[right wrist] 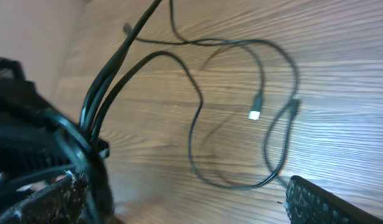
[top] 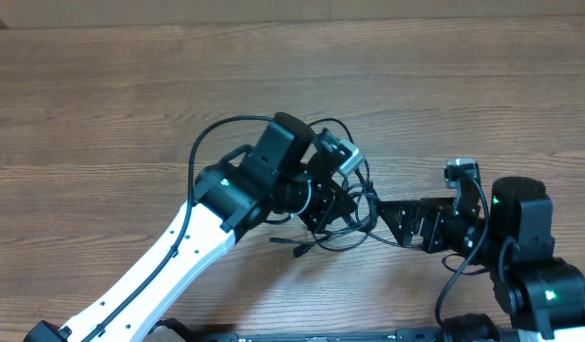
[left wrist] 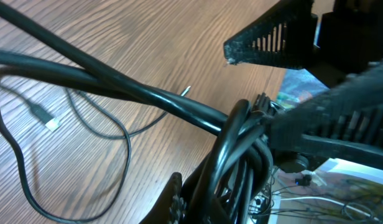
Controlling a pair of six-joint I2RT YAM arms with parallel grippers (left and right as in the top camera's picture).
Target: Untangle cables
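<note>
Evidently little is undone: the cables [top: 342, 220] are bunched above the table [top: 103, 104] in the left pincer [top: 332, 204], apparently clamped, while the right pincer [top: 392, 220] is held apart nearby.

I see the cables [top: 342, 220]: thin black cords, bunched in a tangle mid-table under my left arm. Loose loops hang above the wood toward the near edge. One small silver-tipped plug end [right wrist: 255, 114] hangs within a loop.
</note>
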